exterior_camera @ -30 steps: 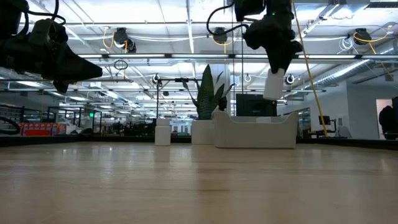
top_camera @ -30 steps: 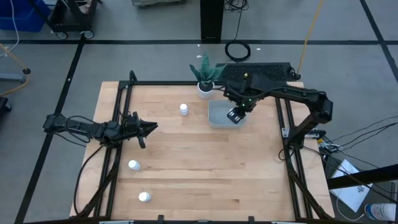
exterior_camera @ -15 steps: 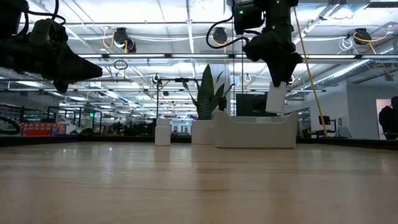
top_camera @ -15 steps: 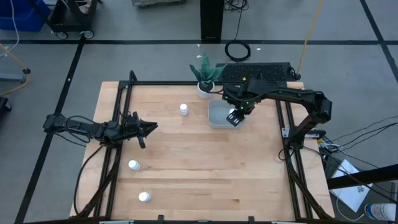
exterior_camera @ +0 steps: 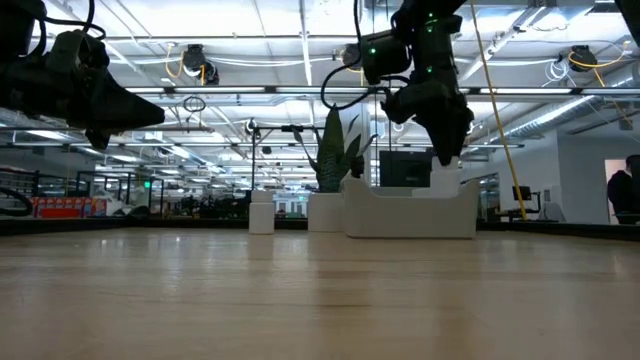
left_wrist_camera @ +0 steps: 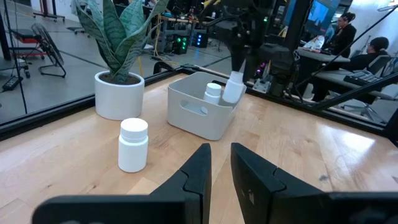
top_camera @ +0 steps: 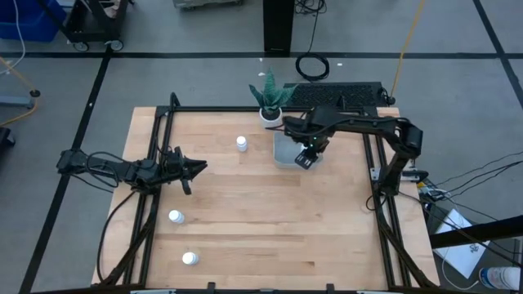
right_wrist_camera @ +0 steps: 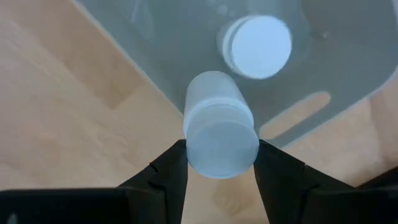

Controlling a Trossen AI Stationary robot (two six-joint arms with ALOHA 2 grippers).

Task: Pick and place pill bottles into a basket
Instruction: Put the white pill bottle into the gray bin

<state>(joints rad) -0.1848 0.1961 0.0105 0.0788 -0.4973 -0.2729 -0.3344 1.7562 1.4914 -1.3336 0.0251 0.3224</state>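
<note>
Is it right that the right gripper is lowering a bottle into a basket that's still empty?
Not empty: the basket already holds one pill bottle, as the right wrist view shows. The right gripper does hold a second bottle over its rim.

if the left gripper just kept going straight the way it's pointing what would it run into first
Probably the basket, or the right gripper with its bottle over it; the loose pill bottle stands well left of its line. The left gripper is nearly shut and empty. Depth is hard to judge, so it might pass beside the basket.
</note>
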